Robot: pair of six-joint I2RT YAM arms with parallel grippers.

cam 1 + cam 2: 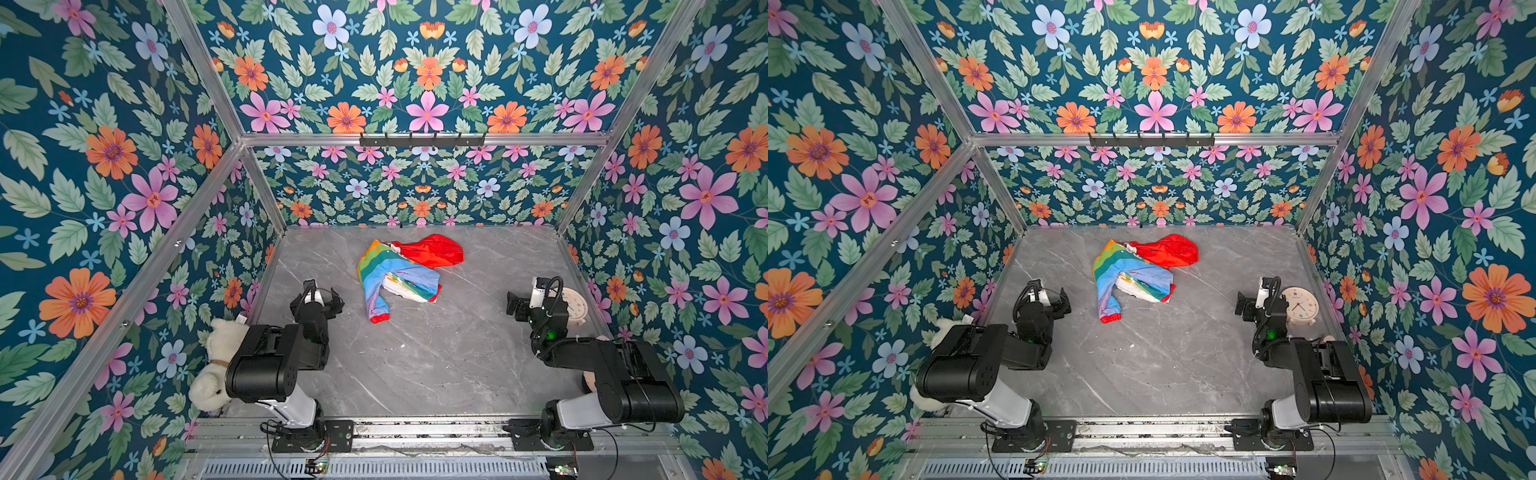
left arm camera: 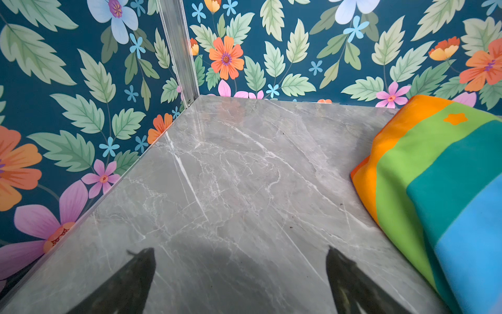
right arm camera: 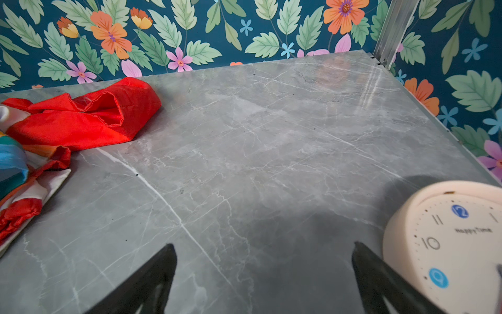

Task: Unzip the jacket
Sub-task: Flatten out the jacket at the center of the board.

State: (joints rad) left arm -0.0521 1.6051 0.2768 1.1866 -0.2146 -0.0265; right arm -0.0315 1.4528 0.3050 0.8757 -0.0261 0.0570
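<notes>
The jacket [image 1: 399, 274] [image 1: 1133, 274] lies crumpled at the middle back of the grey marble table, in both top views. Its red hood [image 1: 436, 251] points right and a rainbow-striped sleeve with a red cuff [image 1: 379, 318] reaches toward the front. I cannot make out the zipper among the folds. My left gripper [image 1: 332, 298] [image 2: 240, 250] stands open to the left of the jacket, apart from it; the striped cloth [image 2: 434, 176] fills one side of the left wrist view. My right gripper [image 1: 515, 307] [image 3: 264, 244] is open to the jacket's right, well clear of the hood [image 3: 81, 117].
A cream alarm clock [image 1: 575, 307] [image 3: 448, 239] lies close beside my right gripper, near the right wall. A white teddy bear [image 1: 216, 365] sits at the front left behind my left arm. A black hook rack [image 1: 422, 139] hangs on the back wall. Floral walls enclose three sides.
</notes>
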